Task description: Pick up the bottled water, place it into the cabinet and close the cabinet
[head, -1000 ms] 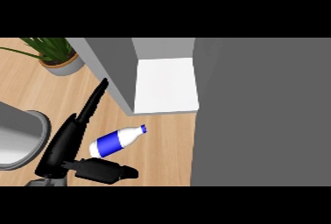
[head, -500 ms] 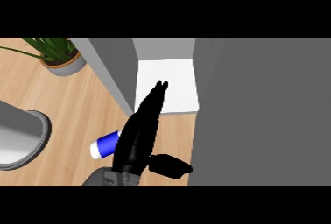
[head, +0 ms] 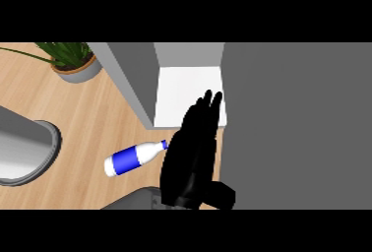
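- Coming in from the near edge, a grey forearm carries one black robot hand (head: 190, 162), fingers straight and together, holding nothing, stretched far toward the cabinet opening; which arm it is I cannot tell for certain, though it looks like the right.
- Just left of that robot hand lies the clear plastic water bottle with a blue label and blue cap (head: 135, 157), on its side on the light wooden bench (head: 94, 113), cap end pointing toward the hand.
- At the left edge stands a grey metal round vessel (head: 25, 152), well apart from the bottle.
- Beyond the fingertips is the grey cabinet with a white inner floor (head: 185, 91), its opening uncovered.
- At the far left sits a green plant in a grey pot (head: 73, 64).
- Judged from this, the bottle is not yet picked up; grasping, placing it inside and closing the cabinet all remain.
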You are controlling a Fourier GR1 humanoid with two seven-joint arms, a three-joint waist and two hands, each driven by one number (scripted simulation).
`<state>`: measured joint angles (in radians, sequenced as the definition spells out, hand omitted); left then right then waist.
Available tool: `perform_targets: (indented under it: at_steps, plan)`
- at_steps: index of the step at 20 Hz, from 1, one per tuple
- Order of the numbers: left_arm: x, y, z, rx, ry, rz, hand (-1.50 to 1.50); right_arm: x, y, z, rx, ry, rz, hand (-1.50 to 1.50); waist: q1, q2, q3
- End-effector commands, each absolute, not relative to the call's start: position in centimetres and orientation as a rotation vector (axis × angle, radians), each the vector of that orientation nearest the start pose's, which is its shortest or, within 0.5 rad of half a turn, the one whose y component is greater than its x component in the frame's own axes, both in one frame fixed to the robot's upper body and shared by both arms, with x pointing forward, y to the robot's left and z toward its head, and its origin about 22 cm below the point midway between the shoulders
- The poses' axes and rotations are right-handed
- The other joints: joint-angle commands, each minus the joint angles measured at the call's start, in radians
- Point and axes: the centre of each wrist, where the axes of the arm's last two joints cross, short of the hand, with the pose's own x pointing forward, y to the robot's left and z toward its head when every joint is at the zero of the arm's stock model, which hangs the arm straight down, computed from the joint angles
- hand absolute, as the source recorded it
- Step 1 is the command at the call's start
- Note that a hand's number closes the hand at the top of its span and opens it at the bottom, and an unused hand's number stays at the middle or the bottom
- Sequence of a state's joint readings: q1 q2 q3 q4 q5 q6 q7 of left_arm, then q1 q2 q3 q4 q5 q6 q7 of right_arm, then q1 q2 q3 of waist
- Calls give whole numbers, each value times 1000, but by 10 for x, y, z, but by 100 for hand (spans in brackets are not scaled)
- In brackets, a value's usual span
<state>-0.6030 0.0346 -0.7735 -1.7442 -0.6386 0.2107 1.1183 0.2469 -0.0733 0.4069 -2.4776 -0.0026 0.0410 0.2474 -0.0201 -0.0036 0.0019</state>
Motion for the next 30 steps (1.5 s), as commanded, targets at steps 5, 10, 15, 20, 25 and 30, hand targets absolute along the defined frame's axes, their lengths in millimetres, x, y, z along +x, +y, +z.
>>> perform_targets:
  at_steps: [5,10,15,20,25,30]
  plan:
    - [211,-1,179,478,-1389,-686,-150,93,-184,185,315,-1992,215,-150,2,-4,-3]
    - [219,-2,153,487,-1356,-685,-150,99,-179,180,285,-2007,201,-150,3,-1,-3]
    - [215,6,151,492,-1346,-720,-150,108,-166,169,285,-1994,189,-150,12,-1,-2]
    - [247,26,135,544,-1325,-714,-150,101,-181,178,294,-1995,200,-150,12,2,-2]
    - [255,25,111,579,-1290,-727,-150,89,-178,179,293,-1979,218,-150,3,0,-2]
    - [255,52,100,566,-1270,-716,-150,88,-170,179,278,-2003,207,-150,7,-1,-3]
